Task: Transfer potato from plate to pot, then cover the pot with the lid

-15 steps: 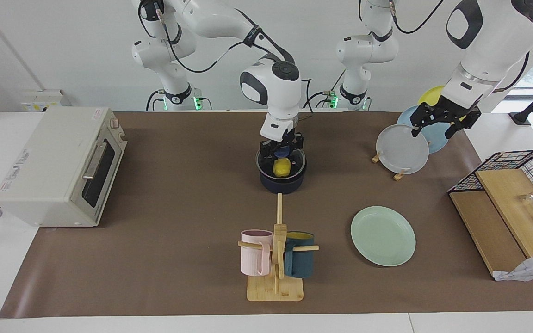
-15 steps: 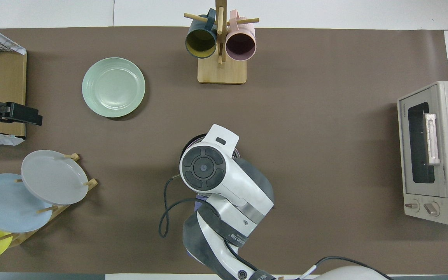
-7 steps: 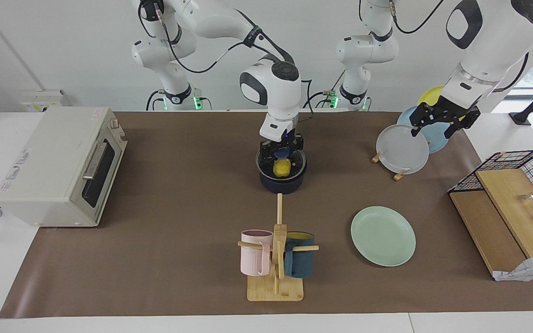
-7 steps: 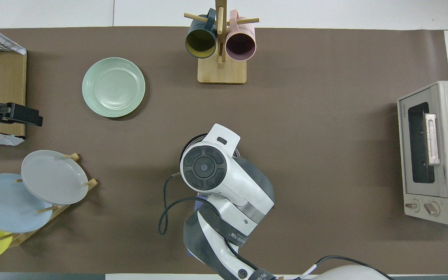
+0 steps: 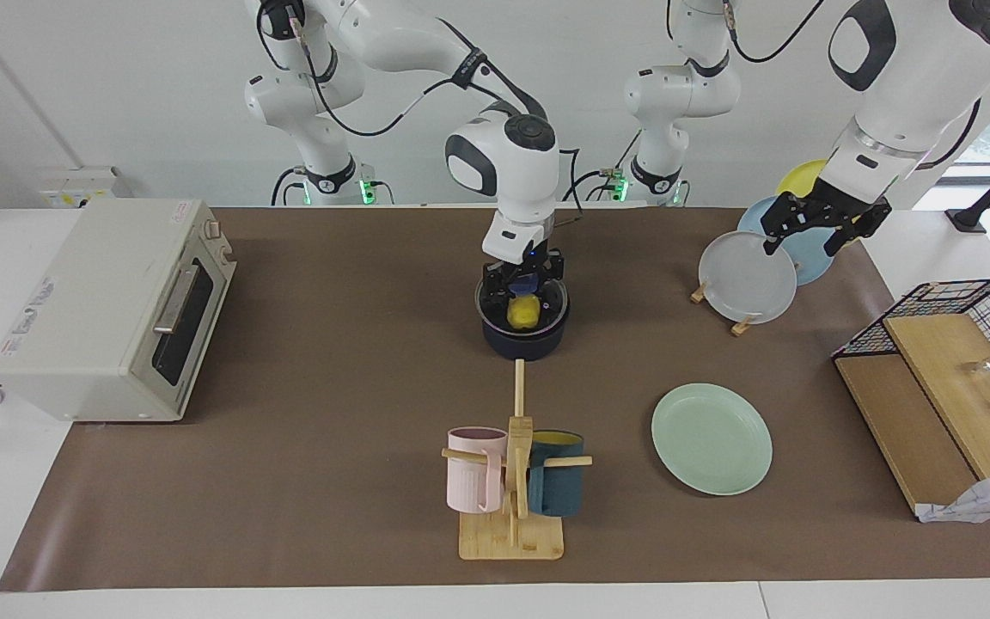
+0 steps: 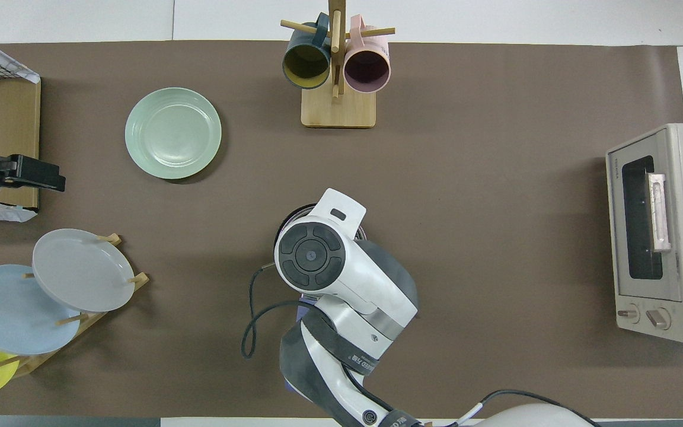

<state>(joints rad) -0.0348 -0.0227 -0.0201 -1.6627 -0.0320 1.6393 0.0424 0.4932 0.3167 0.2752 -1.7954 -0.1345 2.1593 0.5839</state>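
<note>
The dark navy pot (image 5: pixel 522 344) stands mid-table, with the yellow potato (image 5: pixel 525 313) inside it. The clear glass lid (image 5: pixel 551 301) lies over the pot's mouth, and the potato shows through it. My right gripper (image 5: pixel 524 282) is straight over the pot, down at the lid's blue knob (image 5: pixel 526 279). In the overhead view the right arm hides all but a dark edge of the pot (image 6: pixel 290 217). The mint-green plate (image 5: pixel 711 438) lies empty, farther from the robots and toward the left arm's end. My left gripper (image 5: pixel 813 234) waits open and empty, raised over the plate rack's end of the table.
A rack of upright grey, blue and yellow plates (image 5: pixel 748 279) stands near the left arm's base. A wire basket with wooden boards (image 5: pixel 950 344) is at that end. A mug tree (image 5: pixel 512 481) stands farther out than the pot. A toaster oven (image 5: pixel 108 309) sits at the right arm's end.
The right gripper has stayed still at the knob. The lid stays on the pot. The left gripper has not moved.
</note>
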